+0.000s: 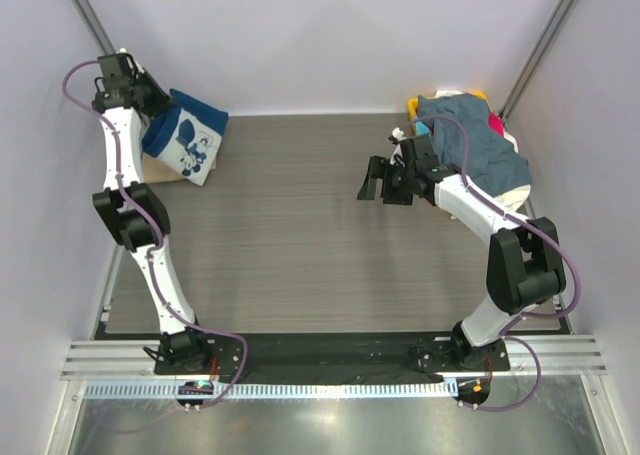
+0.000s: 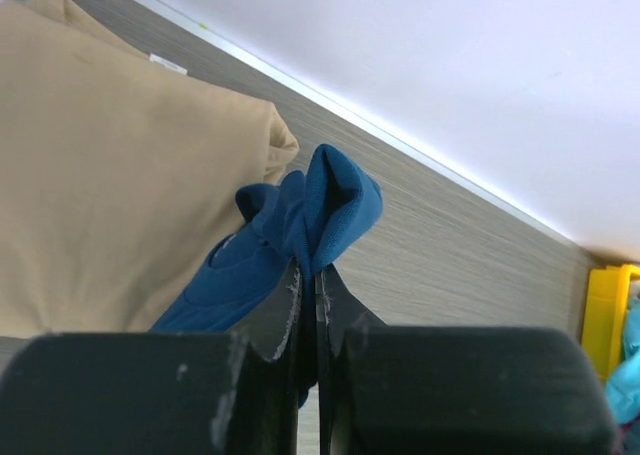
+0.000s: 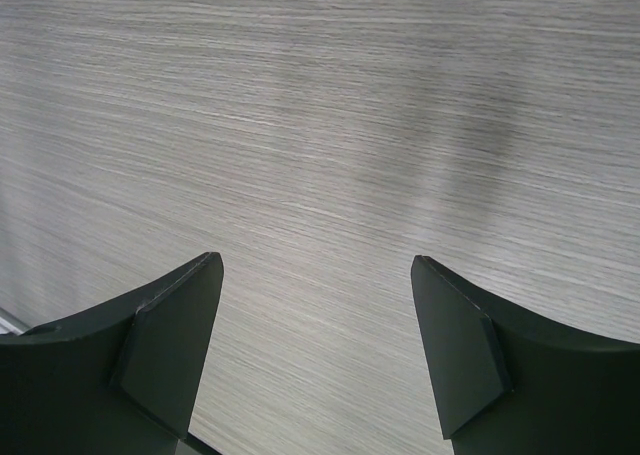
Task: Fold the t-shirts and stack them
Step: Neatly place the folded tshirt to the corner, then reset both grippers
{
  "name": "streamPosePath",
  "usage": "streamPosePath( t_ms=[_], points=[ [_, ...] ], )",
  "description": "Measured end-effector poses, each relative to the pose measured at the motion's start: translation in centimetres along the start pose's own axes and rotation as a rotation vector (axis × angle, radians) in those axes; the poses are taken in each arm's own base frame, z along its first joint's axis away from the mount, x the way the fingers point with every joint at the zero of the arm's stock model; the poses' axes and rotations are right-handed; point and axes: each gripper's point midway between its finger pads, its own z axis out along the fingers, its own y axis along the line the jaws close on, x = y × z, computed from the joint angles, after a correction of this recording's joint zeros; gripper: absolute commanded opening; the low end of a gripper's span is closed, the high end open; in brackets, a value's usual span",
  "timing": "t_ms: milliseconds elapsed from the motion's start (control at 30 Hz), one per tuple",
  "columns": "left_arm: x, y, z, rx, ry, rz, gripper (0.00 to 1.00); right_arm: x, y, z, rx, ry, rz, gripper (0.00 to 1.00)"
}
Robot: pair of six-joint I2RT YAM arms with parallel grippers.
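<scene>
My left gripper (image 2: 310,275) reaches into the far-left corner, pinching a fold of the navy tee (image 2: 330,200), which hangs over the tan tee (image 2: 100,175), folded as far as I can tell. My right gripper (image 3: 315,270) hovers spread over the table (image 3: 300,95). The slate-blue tee (image 1: 480,150) heap sits just behind it, nearest that arm.

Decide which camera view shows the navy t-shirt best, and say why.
Top external: the navy t-shirt hangs folded with its white print visible. The left wrist view shows it only as a bunched blue fold pinched in the left gripper; the right wrist view shows only table.
</scene>
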Motion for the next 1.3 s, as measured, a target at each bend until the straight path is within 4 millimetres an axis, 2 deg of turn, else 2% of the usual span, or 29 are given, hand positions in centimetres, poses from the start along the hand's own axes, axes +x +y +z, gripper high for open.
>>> streamPosePath(
  t_ms=[333, 467, 667, 800, 867, 933, 967, 1033, 1067, 1100, 1300],
  points=[
    [-1.7, 2.2, 1.3, -0.088, -0.102, 0.074, 0.06, 0.2, -0.2, 0.4, 0.003, 0.01, 0.003, 0.82],
    [-1.5, 4.2, 2.6, -0.156, -0.135, 0.091, 0.04, 0.1, -0.2, 0.4, 0.002, 0.007, 0.002, 0.82],
    [-0.8, 8.6, 4.9, -0.3, -0.202, 0.086, 0.05, 0.4, -0.3, 0.7, 0.003, 0.017, 0.005, 0.82],
    [-1.6, 10.6, 6.4, -0.37, -0.268, 0.076, 0.08, 0.6, -0.5, 1.0, 0.004, 0.029, 0.008, 0.82],
    [-2.0, 11.6, 7.5, -0.399, -0.296, 0.069, 0.14, 0.7, -0.5, 1.1, 0.006, 0.033, 0.009, 0.82],
    [-2.6, 12.3, 8.6, -0.42, -0.327, 0.067, 0.31, 0.8, -0.6, 1.2, 0.007, 0.034, 0.01, 0.82],
    [-2.8, 12.7, 9.2, -0.43, -0.341, 0.067, 0.49, 0.8, -0.6, 1.3, 0.007, 0.036, 0.01, 0.82],
    [-3.1, 13.6, 10.3, -0.454, -0.366, 0.068, 0.74, 0.9, -0.7, 1.4, 0.008, 0.039, 0.011, 0.82],
    [-3.1, 13.9, 10.5, -0.464, -0.374, 0.064, 0.82, 0.9, -0.7, 1.4, 0.009, 0.041, 0.012, 0.82],
    [-3.0, 14.3, 10.7, -0.475, -0.379, 0.061, 0.97, 1.0, -0.8, 1.5, 0.01, 0.045, 0.013, 0.82],
    [-2.7, 14.9, 10.1, -0.511, -0.382, 0.039, 0.98, 1.5, -1.0, 2.3, 0.011, 0.07, 0.02, 0.82]
  ],
)
